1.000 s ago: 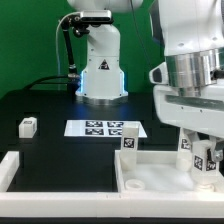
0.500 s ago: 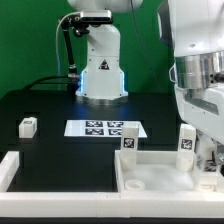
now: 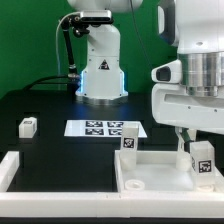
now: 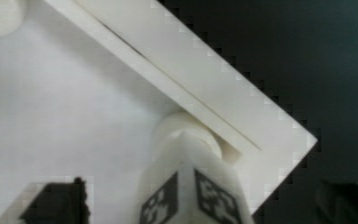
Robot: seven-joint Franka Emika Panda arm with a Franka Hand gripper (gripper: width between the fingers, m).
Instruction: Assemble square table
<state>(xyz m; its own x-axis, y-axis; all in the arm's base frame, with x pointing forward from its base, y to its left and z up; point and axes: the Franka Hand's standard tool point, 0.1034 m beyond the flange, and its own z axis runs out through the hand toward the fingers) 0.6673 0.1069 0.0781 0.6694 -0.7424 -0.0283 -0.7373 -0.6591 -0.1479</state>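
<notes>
White plastic square top [image 3: 160, 172] lies on the black bench [image 3: 60, 145] at the exterior view's right, with a far leg [image 3: 128, 140] upright at its corner. A tagged leg [image 4: 190, 165] stands in another corner between the fingers [image 4: 59, 203] of the wide-spread pincer [image 4: 211, 208], just released. A loose leg [image 3: 28, 126] sits well apart, to the exterior view's left of the marker board [image 3: 105, 128].

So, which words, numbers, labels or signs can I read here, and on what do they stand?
No readable words or numbers.
On the flat white marker board: black-white tag patterns, no letters.
On the small white plastic block leg: tag pattern only.
On the white robot base: lit sign, too blurred to read.
</notes>
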